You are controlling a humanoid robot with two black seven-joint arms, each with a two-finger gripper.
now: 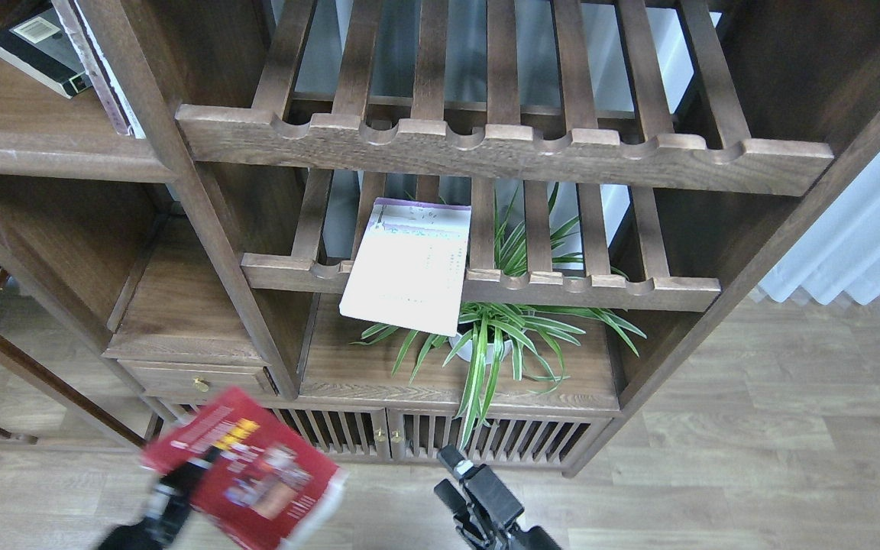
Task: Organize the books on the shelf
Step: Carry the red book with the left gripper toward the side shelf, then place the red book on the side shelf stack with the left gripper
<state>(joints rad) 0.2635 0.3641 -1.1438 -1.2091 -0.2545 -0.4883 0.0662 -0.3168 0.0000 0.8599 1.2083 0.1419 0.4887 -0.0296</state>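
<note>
The thick red book with the yellow title hangs low at the left, blurred, with my left gripper shut on its near-left edge. My right gripper stands open and empty at the bottom centre, well to the right of that book. The thin white-lavender book lies on the lower slatted rack, its front end hanging over the rail. The black-bordered book leans at the top left on the solid plank shelf.
Two slatted racks with notched rails fill the middle. A spider plant in a white pot stands below them. A small drawer and slatted cabinet doors sit low. Wood floor and a pale curtain lie at the right.
</note>
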